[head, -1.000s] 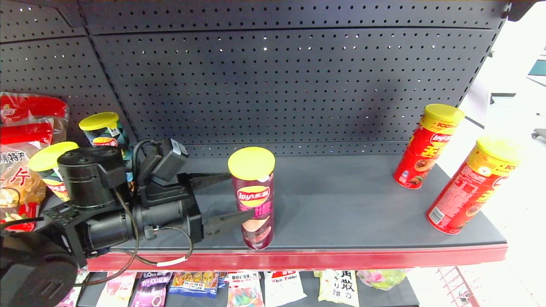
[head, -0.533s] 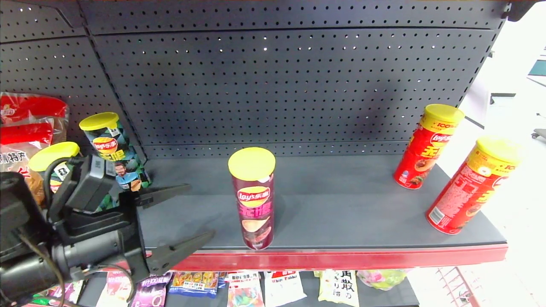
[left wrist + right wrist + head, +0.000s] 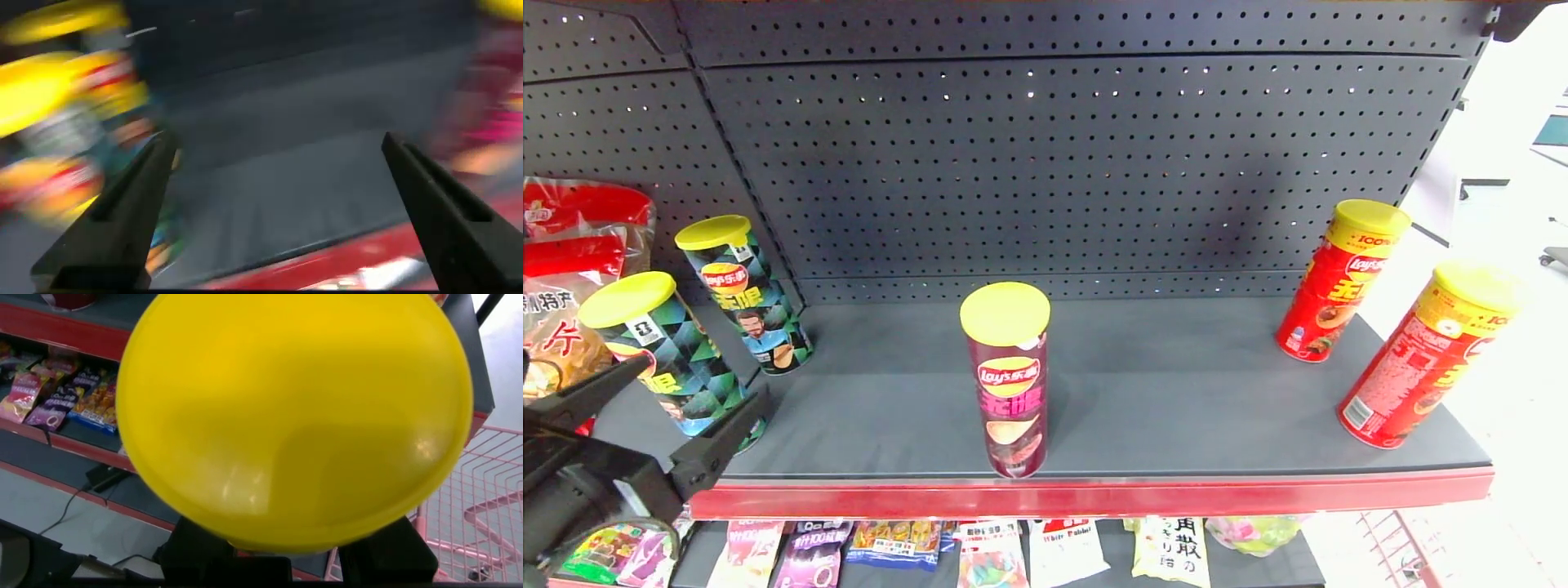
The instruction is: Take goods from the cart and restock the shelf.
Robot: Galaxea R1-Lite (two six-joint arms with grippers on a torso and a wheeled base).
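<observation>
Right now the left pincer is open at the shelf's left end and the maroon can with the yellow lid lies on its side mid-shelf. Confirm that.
Wrong in one point: the head view shows the maroon can standing upright, not lying on its side. The rest holds: yellow lid on, in the middle of the shelf, left pincer open at its left end.
</observation>
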